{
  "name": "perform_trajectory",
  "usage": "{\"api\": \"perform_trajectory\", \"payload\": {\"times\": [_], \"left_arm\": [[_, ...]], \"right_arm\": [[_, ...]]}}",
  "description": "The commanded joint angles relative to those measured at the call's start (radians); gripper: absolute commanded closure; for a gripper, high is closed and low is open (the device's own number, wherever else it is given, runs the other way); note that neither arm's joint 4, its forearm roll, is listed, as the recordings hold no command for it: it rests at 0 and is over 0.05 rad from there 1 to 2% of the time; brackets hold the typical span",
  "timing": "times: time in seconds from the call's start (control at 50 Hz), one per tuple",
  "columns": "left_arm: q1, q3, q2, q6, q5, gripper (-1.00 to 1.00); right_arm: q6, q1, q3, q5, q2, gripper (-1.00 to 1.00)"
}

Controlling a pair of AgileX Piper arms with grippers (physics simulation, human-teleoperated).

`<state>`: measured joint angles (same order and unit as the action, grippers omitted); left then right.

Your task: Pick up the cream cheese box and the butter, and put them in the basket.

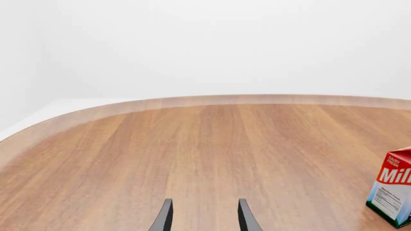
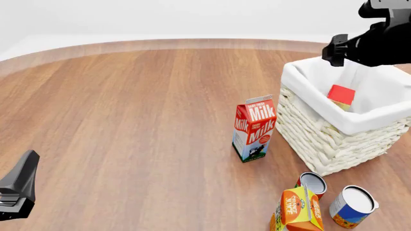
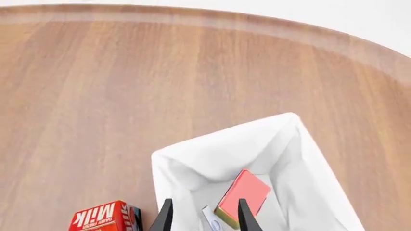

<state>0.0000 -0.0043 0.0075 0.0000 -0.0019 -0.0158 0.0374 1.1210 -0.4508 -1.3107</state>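
1. At about two o'clock on the round wooden table [image 2: 128, 110], seen from the front, stands the large square basket of cream-white woven wicker with a white cloth lining folded over its rim [image 2: 321, 139].
2. Inside the basket lies the butter, a red-orange rectangular box [image 2: 341, 96]; it leans tilted against the lining, its red face up and a yellowish edge showing.
3. In the right wrist view the butter [image 3: 243, 196] shows a plain salmon-red broad face and a yellow-olive narrow side, its lettering not readable from there.
4. Just beside the butter, on the basket floor, a small flat white box with a bluish oval mark, the cream cheese box [image 3: 211, 221], is partly in view.
5. The right gripper [image 3: 204, 216] hangs above the basket's open top; its two dark fingers stand apart with nothing between them.
6. The left gripper [image 1: 204, 216] sits low at about eight o'clock, well apart from the basket; its jaws are parted and empty over bare wood.
7. A red-and-white milk carton [image 2: 253, 129] stands upright just beside the basket, at its nine o'clock side.
8. At about five o'clock stand an orange juice carton [image 2: 299, 209] and two open-topped tin cans [image 2: 353, 206], near the basket's front corner.
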Motion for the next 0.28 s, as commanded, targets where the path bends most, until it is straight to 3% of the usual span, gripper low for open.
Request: {"api": "perform_trajectory", "payload": {"times": [0.02, 0.28], "left_arm": [[0.000, 0.000, 0.000, 0.000, 0.000, -1.00], [0.000, 0.000, 0.000, 0.000, 0.000, -1.00]], "right_arm": [[-0.027, 0.027, 0.029, -0.058, 0.058, -1.00], [-0.114, 0.100, 0.151, -0.222, 0.177, -1.00]]}}
